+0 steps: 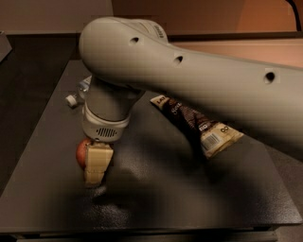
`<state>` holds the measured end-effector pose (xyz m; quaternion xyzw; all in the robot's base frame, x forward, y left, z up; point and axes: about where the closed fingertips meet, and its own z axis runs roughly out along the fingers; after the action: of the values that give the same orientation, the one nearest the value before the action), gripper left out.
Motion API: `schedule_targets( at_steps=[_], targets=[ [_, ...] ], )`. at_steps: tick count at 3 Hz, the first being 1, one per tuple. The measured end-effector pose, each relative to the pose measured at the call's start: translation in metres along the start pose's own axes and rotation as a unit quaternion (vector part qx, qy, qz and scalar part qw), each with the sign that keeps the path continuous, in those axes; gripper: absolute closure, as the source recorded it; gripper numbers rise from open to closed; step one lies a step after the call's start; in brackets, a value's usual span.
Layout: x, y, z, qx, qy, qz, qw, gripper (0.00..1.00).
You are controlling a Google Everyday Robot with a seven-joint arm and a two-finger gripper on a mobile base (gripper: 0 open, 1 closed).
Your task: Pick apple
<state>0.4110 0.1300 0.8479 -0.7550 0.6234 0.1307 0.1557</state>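
Camera view: hand point(93, 166) low at the tabletop point(156, 198) front-left, apple point(82, 152) touching its left side near the left edge. Can't tell if it's clamped. Chip bag point(199, 125) and bottle point(78, 96) sit well apart; open room in front.

Setting reads as a robot test station or lab. Evidence: plain dark matte worktop point(165, 189) with a few loose items set out: chip bag point(199, 125) at 2 o'clock, plastic bottle point(78, 94) at 10 o'clock, apple point(83, 152) at 8 o'clock. Grey robot arm point(213, 85) spans the scene, end effector point(94, 163) low at 8 o'clock, just beside the apple. Bare wall point(57, 14) at 12 o'clock. Finer room type: cannot tell.
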Motion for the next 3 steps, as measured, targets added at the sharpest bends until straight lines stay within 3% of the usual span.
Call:
schedule_targets(
  at_steps=[2,3],
  targets=[
    [0.003,-0.005,0.000,0.010,0.011,-0.003,0.9999,0.65],
    [-0.004,-0.008,-0.022,0.022,0.007,-0.011,0.9997,0.88]
  ],
)
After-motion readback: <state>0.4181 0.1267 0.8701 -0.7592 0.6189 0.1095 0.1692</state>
